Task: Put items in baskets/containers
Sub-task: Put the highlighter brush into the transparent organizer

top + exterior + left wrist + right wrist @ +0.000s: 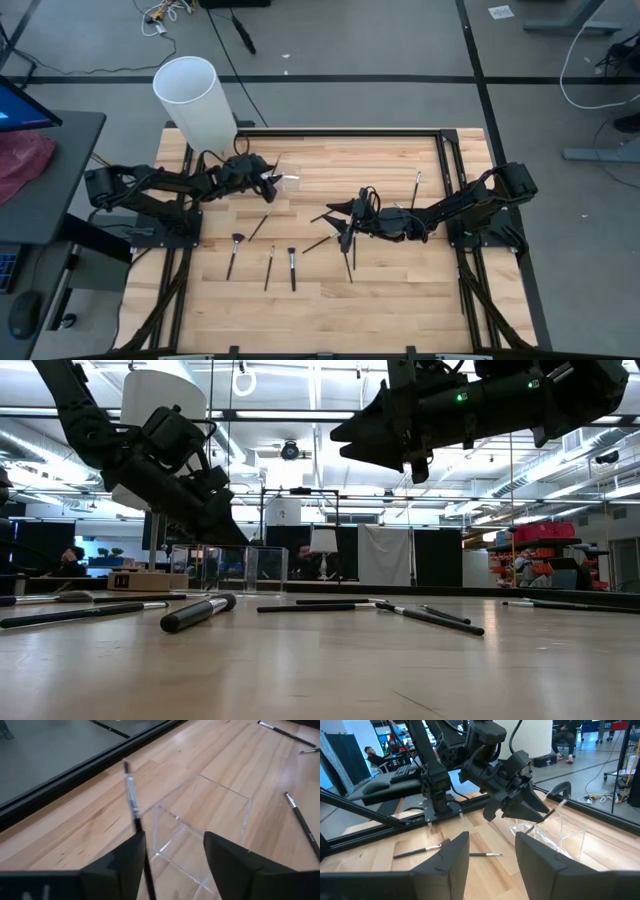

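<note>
Brushes (291, 268) lying scattered across wooden table (400, 300), mostly still waiting. Hovering over clear holder (210, 815) near the far edge, left gripper (172, 852) spreading apart beside one brush (132, 802). Hanging mid-table with fingers apart and empty, right gripper (490, 852).

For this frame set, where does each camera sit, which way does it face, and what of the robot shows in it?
High view: above the table, facing straight down; both arms, left gripper over the clear holder, right gripper mid-table.
Low view: table-top height, facing level into the room; both arms come in from above.
Left wrist view: on the left arm, facing down past its open fingers at the holder and a brush.
Right wrist view: on the right arm, facing the left arm.
Shared: all four show the holder.
</note>
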